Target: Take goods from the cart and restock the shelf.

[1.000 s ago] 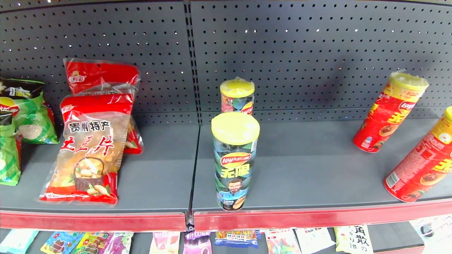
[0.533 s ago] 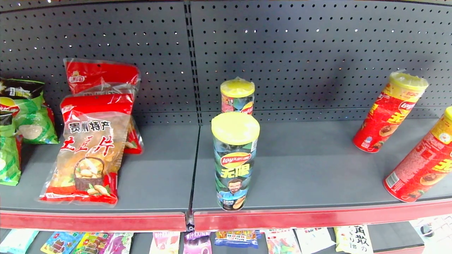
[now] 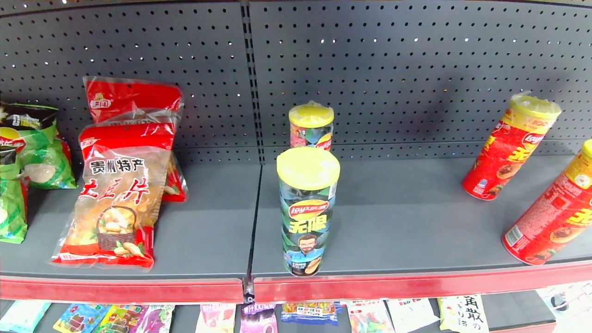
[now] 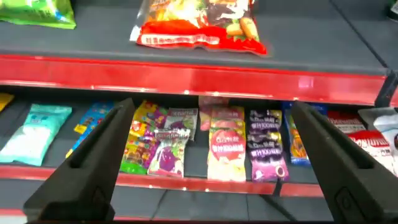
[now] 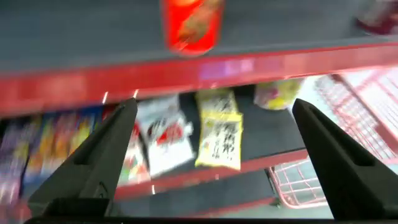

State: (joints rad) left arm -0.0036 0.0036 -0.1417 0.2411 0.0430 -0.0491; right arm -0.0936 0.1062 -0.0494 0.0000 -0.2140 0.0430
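Nothing has moved in the head view since a second ago: every pack and can stands where it did. Nearest, the left gripper [image 4: 211, 168] hangs with its fingers wide apart and nothing between them, facing the lower shelf [image 4: 205, 185] and its row of small packets [image 4: 227, 143]. The right gripper [image 5: 211, 162] is likewise spread and empty, low before the same lower tier. Beside it a blurred red wire frame [image 5: 367, 99] is probably the cart. On the shelf [image 3: 370, 282] above, at the red front lip, a green can [image 3: 307, 210] stands upright near the middle seam. A potato crisp bag [image 3: 115, 203] leans to its left, and green bags [image 3: 27, 152] sit at the far left edge. A red can [image 3: 550, 212] stands at the front right. Farther back, a second green can [image 3: 311, 125] stands directly behind the first and a second red can [image 3: 508, 148] behind the right one. A red bag [image 3: 132, 99] rests against the pegboard [image 3: 393, 69].
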